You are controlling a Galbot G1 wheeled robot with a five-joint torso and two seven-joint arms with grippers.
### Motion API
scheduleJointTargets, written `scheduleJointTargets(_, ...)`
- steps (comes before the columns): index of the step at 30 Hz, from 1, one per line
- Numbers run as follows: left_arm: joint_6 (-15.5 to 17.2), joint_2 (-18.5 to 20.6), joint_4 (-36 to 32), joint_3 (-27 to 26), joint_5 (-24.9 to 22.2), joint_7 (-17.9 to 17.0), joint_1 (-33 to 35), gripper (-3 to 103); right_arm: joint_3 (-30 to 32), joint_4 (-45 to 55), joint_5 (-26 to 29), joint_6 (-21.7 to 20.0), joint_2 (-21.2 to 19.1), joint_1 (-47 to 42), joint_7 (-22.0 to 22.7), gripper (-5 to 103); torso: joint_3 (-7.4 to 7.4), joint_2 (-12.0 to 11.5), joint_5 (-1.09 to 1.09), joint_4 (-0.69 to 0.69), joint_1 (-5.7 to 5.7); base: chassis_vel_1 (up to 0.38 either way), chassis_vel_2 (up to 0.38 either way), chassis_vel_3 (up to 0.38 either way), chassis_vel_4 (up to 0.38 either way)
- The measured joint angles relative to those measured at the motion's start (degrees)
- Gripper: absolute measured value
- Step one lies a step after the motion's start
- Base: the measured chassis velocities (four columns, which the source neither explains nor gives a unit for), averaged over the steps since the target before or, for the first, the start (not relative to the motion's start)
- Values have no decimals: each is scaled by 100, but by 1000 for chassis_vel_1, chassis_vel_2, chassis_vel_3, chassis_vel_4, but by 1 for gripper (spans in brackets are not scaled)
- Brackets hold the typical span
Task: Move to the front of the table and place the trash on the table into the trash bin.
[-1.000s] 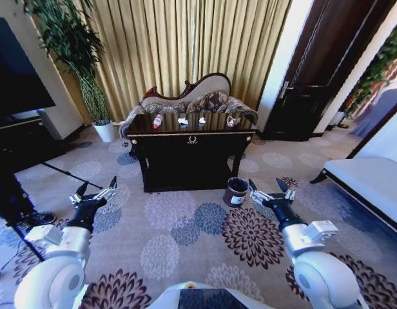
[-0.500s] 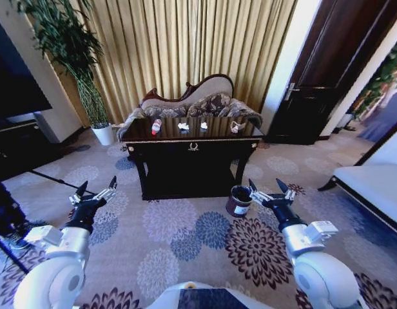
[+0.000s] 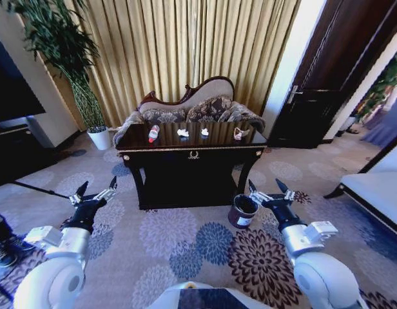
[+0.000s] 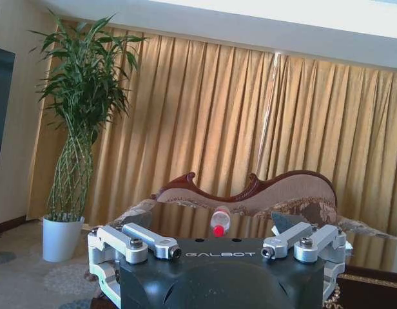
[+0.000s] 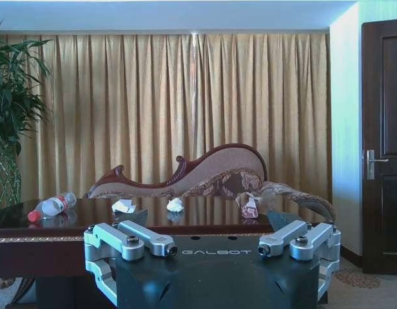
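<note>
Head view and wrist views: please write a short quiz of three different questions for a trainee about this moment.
1. True or false: the bottle stands upright on the table.
2. Where is the trash bin? A. on the table; B. on the carpet by the table's front right leg; C. beside the plant pot.
3. Fill in: both the left gripper and the right gripper are ____ and hold nothing.

Key: 1 false, it lies on its side; 2 B; 3 open.

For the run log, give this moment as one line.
left claw open, idle | right claw open, idle | trash on table | trash bin beside table
</note>
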Motion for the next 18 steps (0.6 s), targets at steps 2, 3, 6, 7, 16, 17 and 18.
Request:
scheduleJointTargets(2,-4,-1,-1,0,0,1,3,100,-1,0,0,0,1,-1,0,100,0,0,0,0,-1,-142,176,143,-166)
scheduleJointTargets(3,-9,-2,-6,0,0,2,5,100,-7,1,-1,0,3,-2,-1,100,0,1,0,0,-1,-140,134,156,-178)
scheduleJointTargets(6,-12,-1,-17,0,0,3,7,100,-21,0,-10,0,12,-3,-6,100,0,1,-1,-1,-1,-151,133,150,-154)
scheduleJointTargets(7,-12,-1,-17,0,0,3,7,100,-21,0,-10,0,12,-3,-6,100,0,1,-1,-1,-1,-156,130,150,-152)
scheduleJointTargets(16,-14,-10,-26,18,-1,32,9,100,-25,0,-56,0,17,-17,-32,100,0,0,2,1,0,-189,176,190,-167)
scheduleJointTargets(17,-18,-9,-26,18,-1,34,6,100,-26,0,-63,0,19,-22,-44,100,0,0,1,-1,0,-208,145,159,-182)
scheduleJointTargets(18,-24,-8,-26,18,-1,35,4,100,-27,0,-68,0,24,-24,-54,100,0,0,-1,-2,0,-201,153,159,-195)
